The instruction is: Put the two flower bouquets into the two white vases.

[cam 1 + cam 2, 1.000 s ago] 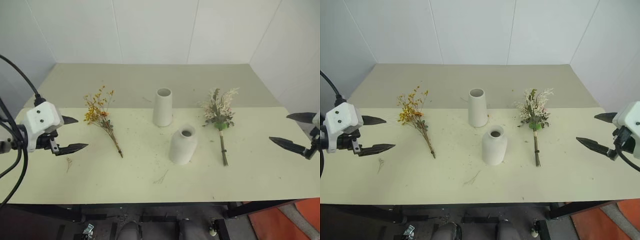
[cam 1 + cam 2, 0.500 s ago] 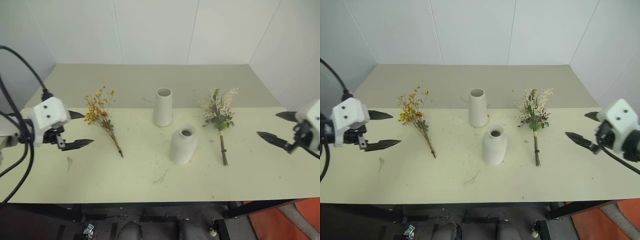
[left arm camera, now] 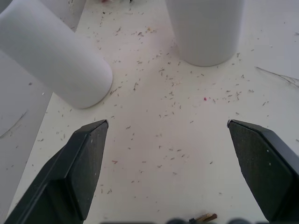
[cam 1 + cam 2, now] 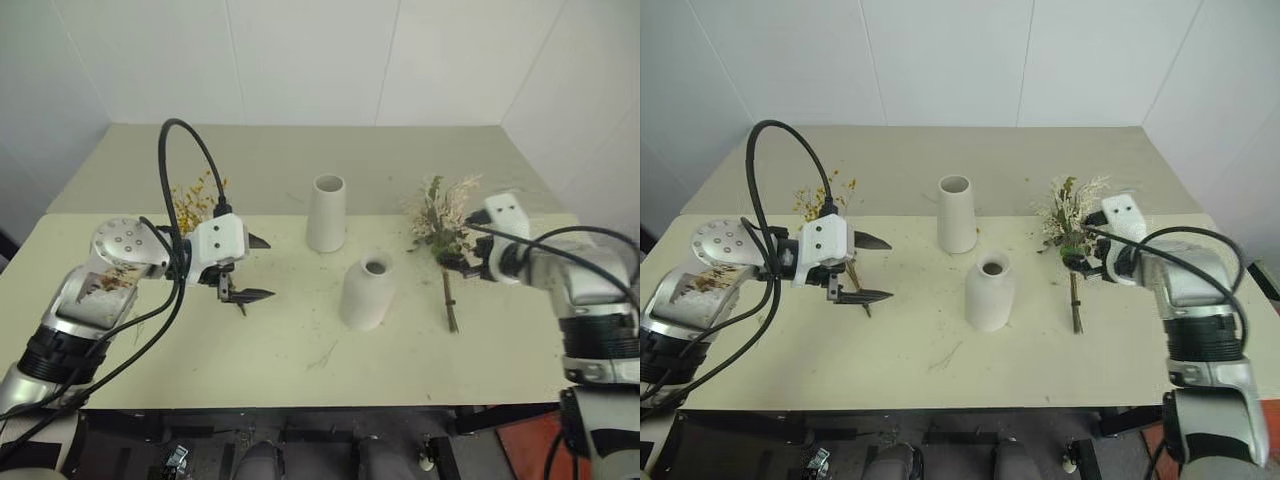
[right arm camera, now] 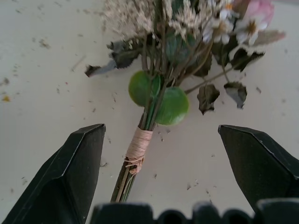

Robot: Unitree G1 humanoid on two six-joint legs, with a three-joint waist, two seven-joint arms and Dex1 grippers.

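The cream-and-pink bunch [image 5: 159, 88] lies flat, stems toward the robot, between the right pincer's [image 5: 161, 154] wide-spread fingers.

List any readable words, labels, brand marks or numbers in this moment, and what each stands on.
None: no writing on the tall vase, the bottle-shaped vase, the yellow-orange bouquet, the cream-and-pink bouquet, the table, the wall or either gripper housing.

Bright, even light (soft shadows), sharp views.
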